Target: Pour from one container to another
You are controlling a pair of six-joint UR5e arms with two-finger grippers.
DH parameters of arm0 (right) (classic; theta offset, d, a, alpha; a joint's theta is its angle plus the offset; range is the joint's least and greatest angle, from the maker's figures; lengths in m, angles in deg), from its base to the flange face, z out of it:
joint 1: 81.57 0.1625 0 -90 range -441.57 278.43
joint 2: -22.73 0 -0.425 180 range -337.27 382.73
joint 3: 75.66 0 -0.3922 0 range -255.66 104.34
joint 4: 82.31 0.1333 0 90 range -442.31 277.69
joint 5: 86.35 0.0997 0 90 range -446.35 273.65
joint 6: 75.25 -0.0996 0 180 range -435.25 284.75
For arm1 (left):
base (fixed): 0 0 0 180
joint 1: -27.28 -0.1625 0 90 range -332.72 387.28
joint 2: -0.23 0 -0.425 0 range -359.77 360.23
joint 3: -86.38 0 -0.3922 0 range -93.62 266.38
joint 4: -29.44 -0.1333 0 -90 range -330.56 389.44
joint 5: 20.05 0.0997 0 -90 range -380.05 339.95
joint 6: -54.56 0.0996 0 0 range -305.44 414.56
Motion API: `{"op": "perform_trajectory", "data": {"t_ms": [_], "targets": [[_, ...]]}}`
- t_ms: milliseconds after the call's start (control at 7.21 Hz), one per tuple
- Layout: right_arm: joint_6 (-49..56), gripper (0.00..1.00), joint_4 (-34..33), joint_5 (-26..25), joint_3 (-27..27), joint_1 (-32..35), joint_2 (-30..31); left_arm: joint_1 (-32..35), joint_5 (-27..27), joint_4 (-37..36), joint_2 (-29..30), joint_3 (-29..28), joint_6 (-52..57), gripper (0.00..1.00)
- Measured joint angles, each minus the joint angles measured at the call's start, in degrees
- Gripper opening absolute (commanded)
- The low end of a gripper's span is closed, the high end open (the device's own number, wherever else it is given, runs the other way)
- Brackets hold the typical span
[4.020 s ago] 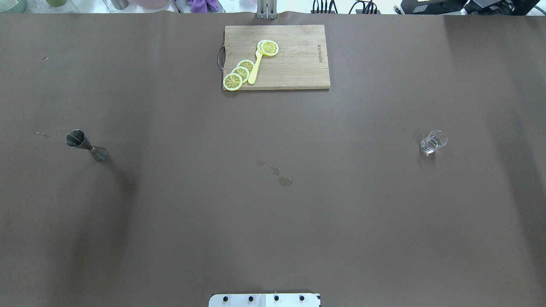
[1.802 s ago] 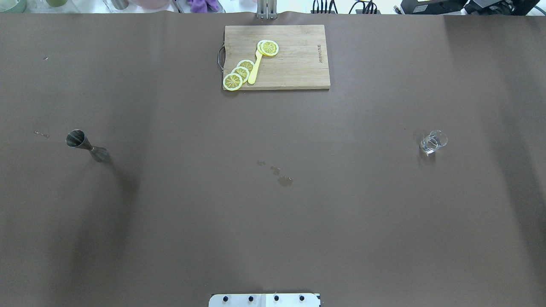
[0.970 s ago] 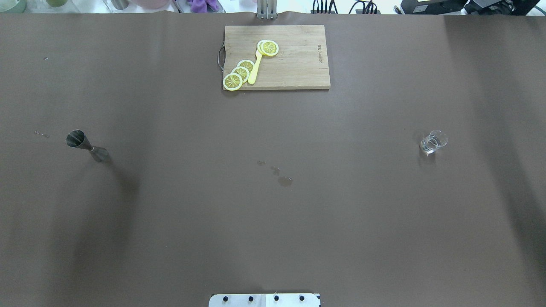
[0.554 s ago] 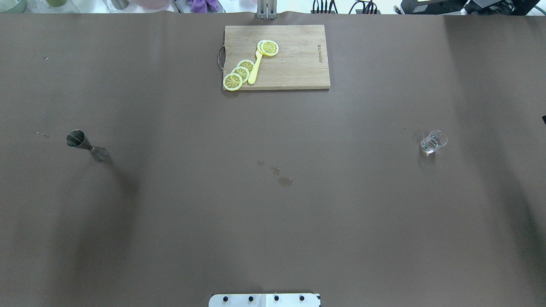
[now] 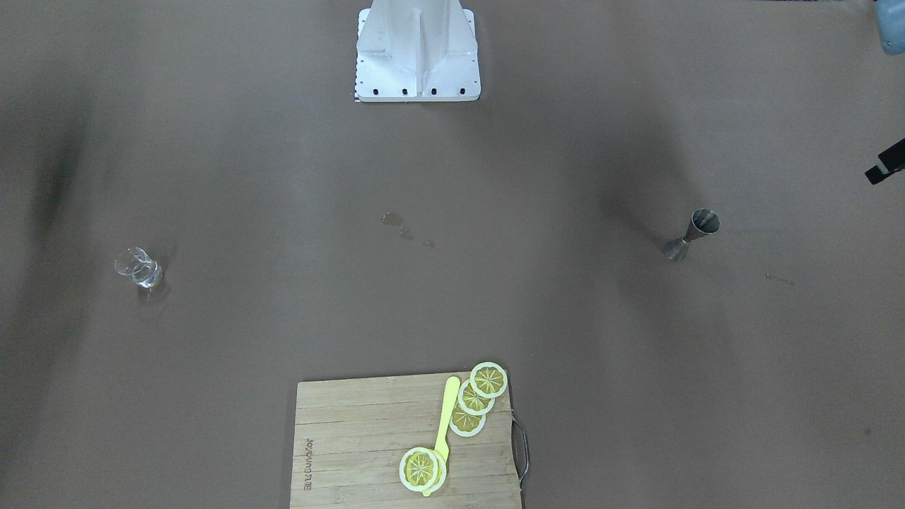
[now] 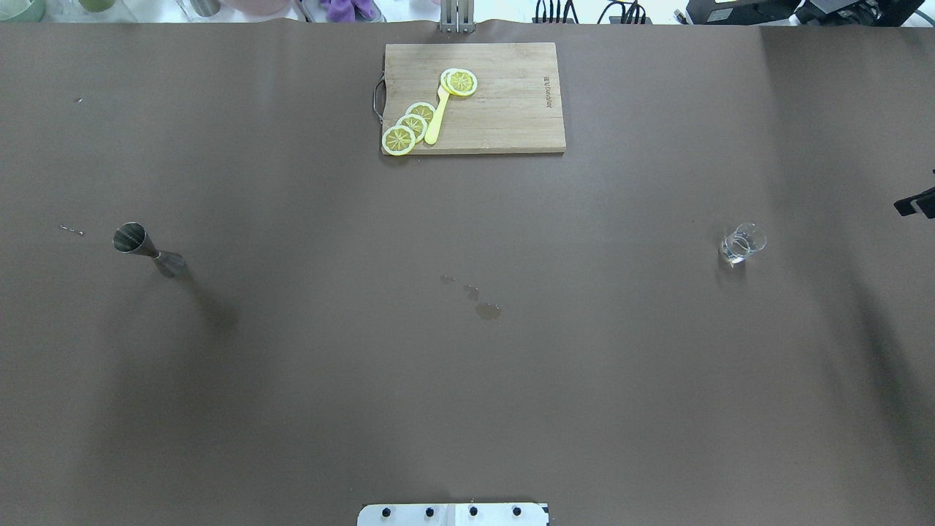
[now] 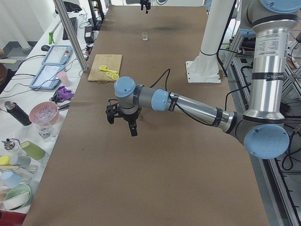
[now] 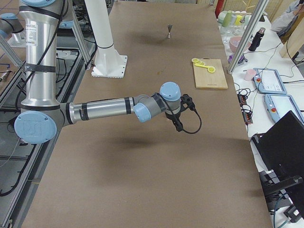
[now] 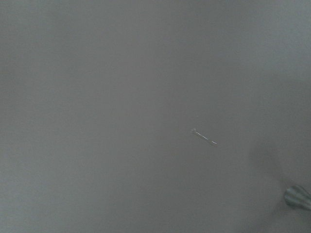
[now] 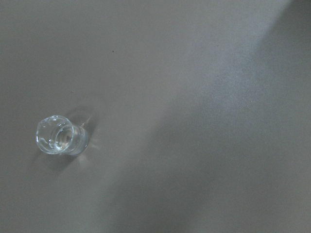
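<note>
Black right tool (image 6: 916, 205) — newly in at edge.

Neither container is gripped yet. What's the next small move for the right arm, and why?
Probably bring the right tool inward and down toward the glass cup. The cup stands upright and untouched, the tool shows only at the overhead view's right edge, off to the cup's side, and the jigger stands far across the table.
</note>
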Motion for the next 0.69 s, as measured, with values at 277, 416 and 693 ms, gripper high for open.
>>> {"op": "perform_trajectory", "data": {"t_ms": [277,416,693], "targets": [[4.17,1.00,5.57,0.79,-3.62,-0.09,-0.09,-3.87,0.45,-2.58,5.19,4.36,-11.95,0.99],[5.98,1.00,8.65,1.65,-5.46,-0.11,-0.11,-7.24,1.49,-2.76,8.13,6.46,-19.82,0.99],[7.21,1.00,14.40,4.23,-8.80,-0.17,-0.19,-17.82,11.64,-2.77,11.57,11.55,-32.04,0.99]]}}
